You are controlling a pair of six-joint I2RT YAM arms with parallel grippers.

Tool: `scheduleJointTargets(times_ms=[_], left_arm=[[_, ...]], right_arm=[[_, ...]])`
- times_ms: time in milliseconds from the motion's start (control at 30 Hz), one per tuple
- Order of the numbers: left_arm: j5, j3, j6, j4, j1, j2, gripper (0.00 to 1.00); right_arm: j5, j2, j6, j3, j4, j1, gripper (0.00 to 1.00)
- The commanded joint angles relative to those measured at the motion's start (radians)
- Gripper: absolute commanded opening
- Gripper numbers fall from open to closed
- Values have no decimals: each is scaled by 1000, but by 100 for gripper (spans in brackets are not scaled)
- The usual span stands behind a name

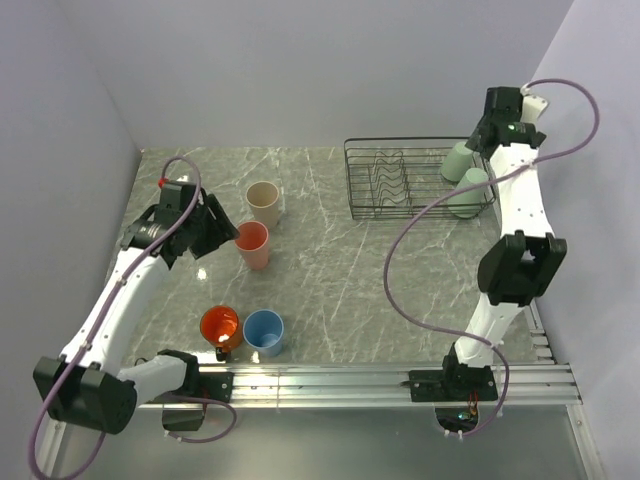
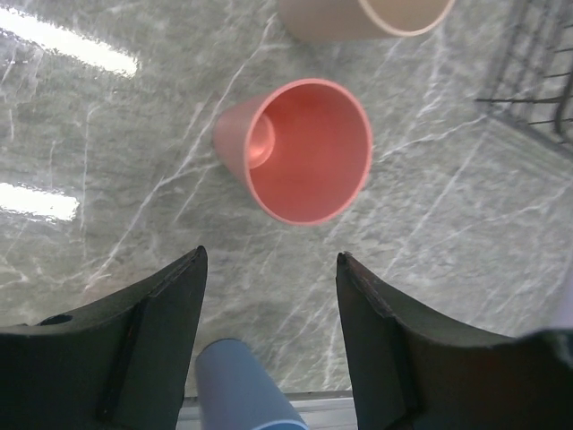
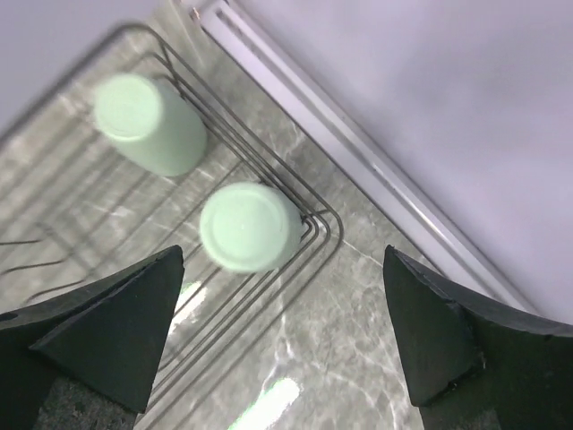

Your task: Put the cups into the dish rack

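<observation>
Now two green cups [image 3: 249,226] sit inverted in the rack [image 1: 400,140].

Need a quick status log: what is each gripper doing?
Left gripper: open, empty, near the pink cup.
Right gripper: open, empty, above the rack.

Green cups [image 1: 467,189] at rack [image 1: 349,180]'s right end

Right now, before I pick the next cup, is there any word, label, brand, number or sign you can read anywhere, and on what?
None: no readable text shows in any view.
The salmon pink cup, beige cup, orange mug, light blue cup and two pale green cups are plain.
The dish rack and the table carry no label.
</observation>
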Motion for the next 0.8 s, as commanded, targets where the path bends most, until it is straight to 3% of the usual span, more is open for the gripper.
scheduleJointTargets(times_ms=[0, 167, 333, 567, 633, 700, 733, 767], left_arm=[[-7, 6, 40, 5, 6, 42, 65], [-27, -17, 57, 46, 6, 100, 63], [4, -51, 63, 138, 6, 137, 63], [-8, -66, 56, 218, 6, 237, 60], [4, -75, 53, 249, 6, 270, 49], [21, -81, 53, 261, 4, 297, 22], [24, -83, 53, 263, 4, 301, 2], [27, -84, 54, 260, 4, 306, 0]], right_arm=[[-12, -96, 30, 44, -73, 15, 99], [-106, -234, 75, -19, -120, 84, 99], [-146, -424, 105, -237, -96, 273, 100], [-203, -622, 69, -493, -62, 292, 100], [-207, -662, 46, -513, -67, 291, 100], [-221, -696, 30, -533, -76, 290, 100], [-226, -705, 30, -544, -76, 291, 100], [-248, -718, 30, -547, -70, 291, 100]])
